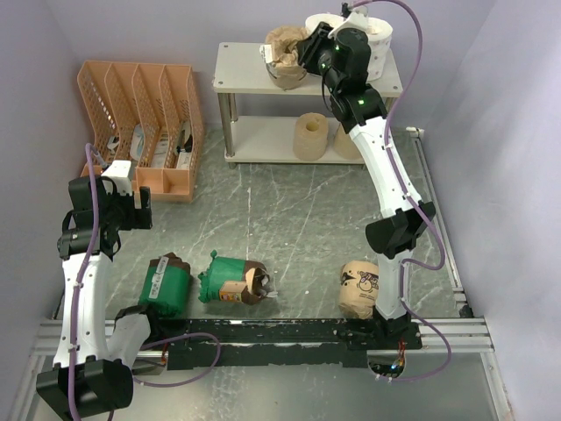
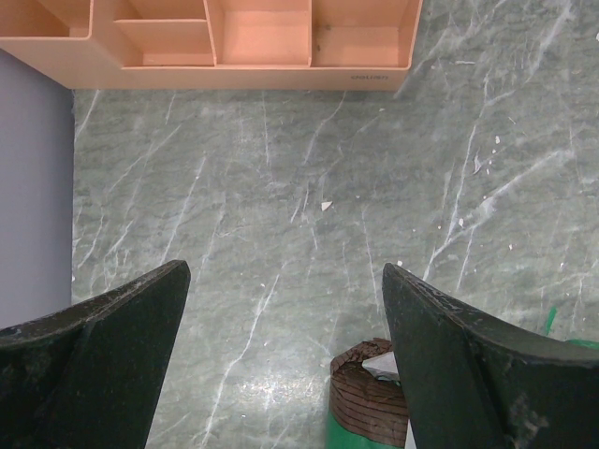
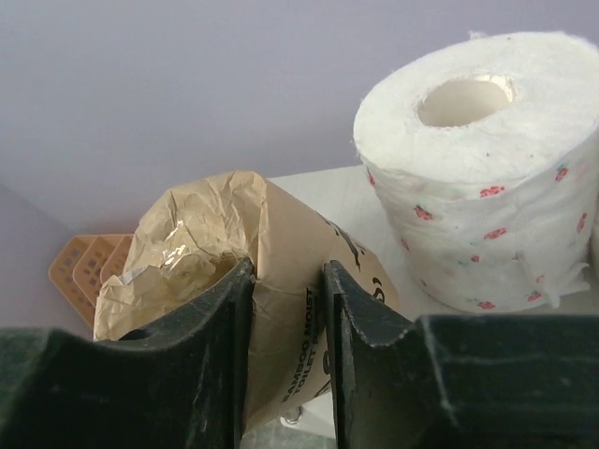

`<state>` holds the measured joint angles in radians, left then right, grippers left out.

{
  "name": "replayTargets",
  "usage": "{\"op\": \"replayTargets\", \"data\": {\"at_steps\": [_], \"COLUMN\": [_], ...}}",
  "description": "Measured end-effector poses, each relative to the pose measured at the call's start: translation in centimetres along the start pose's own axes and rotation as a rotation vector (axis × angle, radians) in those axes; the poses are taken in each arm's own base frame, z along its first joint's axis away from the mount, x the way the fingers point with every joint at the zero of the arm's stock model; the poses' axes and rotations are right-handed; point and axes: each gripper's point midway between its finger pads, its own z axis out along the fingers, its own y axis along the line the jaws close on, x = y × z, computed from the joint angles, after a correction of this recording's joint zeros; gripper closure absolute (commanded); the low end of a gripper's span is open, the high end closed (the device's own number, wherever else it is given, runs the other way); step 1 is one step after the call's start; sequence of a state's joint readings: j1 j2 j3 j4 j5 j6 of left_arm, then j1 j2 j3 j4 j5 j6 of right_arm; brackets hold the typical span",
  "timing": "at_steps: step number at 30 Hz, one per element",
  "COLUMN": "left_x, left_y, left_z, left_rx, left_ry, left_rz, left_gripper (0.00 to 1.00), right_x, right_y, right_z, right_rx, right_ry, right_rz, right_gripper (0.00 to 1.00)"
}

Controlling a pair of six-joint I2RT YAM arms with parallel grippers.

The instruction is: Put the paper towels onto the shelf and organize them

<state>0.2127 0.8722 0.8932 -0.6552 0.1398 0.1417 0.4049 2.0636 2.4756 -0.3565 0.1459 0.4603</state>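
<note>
Paper towel roll (image 3: 281, 243) in crinkled tan wrapper with black print

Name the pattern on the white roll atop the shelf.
The white roll has small red specks; right wrist view.

The bench (image 2: 281, 234) looks like grey-green marble with a soft sheen. The brown-wrapped roll (image 3: 290, 253) wears crinkled matt paper with a glossy patch; at its three o'clock, the white roll (image 3: 477, 187) is fluffy tissue.

Under your left claw (image 2: 285, 273) lies a grey-green marbled tabletop (image 2: 234, 178); ahead of it stands an orange file organizer (image 2: 267, 42), and a lilac wall (image 2: 33, 178) runs left.
</note>
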Motion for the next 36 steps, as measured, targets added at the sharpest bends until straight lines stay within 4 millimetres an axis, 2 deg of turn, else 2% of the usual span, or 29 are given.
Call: {"op": "replayTargets", "data": {"at_steps": [4, 6, 9, 12, 14, 17, 18, 24, 27, 29, 31, 33, 36], "left_x": [0.0, 0.0, 0.1, 0.1, 0.1, 0.1, 0.1, 0.2, 0.3, 0.5, 0.7, 0.3, -1.4], "left_y": [0.0, 0.0, 0.0, 0.0, 0.0, 0.0, 0.0, 0.0, 0.0, 0.0, -0.2, -0.5, -1.6], "left_z": [0.0, 0.0, 0.1, 0.1, 0.1, 0.2, 0.2, 0.3, 0.4, 0.6, 0.7, 0.9, 1.0], "left_rx": [0.0, 0.0, 0.001, 0.001, 0.001, 0.001, 0.001, 0.003, 0.004, 0.007, 0.02, 0.054, 0.147], "left_ry": [0.002, 0.002, 0.003, 0.005, 0.006, 0.007, 0.007, 0.015, 0.021, 0.031, 0.055, 0.08, 0.102], "left_rz": [0.0, 0.0, 0.0, -0.001, -0.001, -0.001, -0.001, -0.002, -0.003, -0.004, -0.003, 0.005, 0.035], "left_gripper": [0.05, 0.05, 0.05, 0.05, 0.05, 0.05, 0.05, 0.05, 0.05, 0.05, 0.05, 0.05, 0.05], "right_x": [-0.4, -0.6, -0.8, -0.4, 0.1, 0.5, 0.6, 0.4, 1.1, 1.5, 1.0, -1.0, -5.4], "right_y": [0.2, 0.3, 0.5, 0.4, 0.3, 0.2, 0.2, 0.7, 2.2, 5.2, 8.6, 10.3, 8.6], "right_z": [0.1, 0.2, 0.5, 1.2, 1.7, 2.3, 2.3, 1.9, -0.5, -3.6, -7.3, -10.6, -14.1], "right_rx": [-0.007, -0.011, -0.02, -0.024, -0.024, -0.028, -0.028, -0.023, 0.008, -0.017, -0.076, -0.121, -0.086], "right_ry": [-0.017, -0.026, -0.046, -0.053, -0.052, -0.059, -0.06, -0.081, -0.09, -0.103, -0.126, -0.179, -0.296], "right_rz": [0.003, 0.006, 0.014, 0.02, 0.022, 0.032, 0.033, 0.0, -0.074, -0.126, -0.15, -0.149, -0.14], "right_gripper": [0.63, 0.52, 0.47, 0.45, 0.39, 0.17, 0.02, 0.0, 0.0, 0.0, 0.0, 0.0, 0.0]}}
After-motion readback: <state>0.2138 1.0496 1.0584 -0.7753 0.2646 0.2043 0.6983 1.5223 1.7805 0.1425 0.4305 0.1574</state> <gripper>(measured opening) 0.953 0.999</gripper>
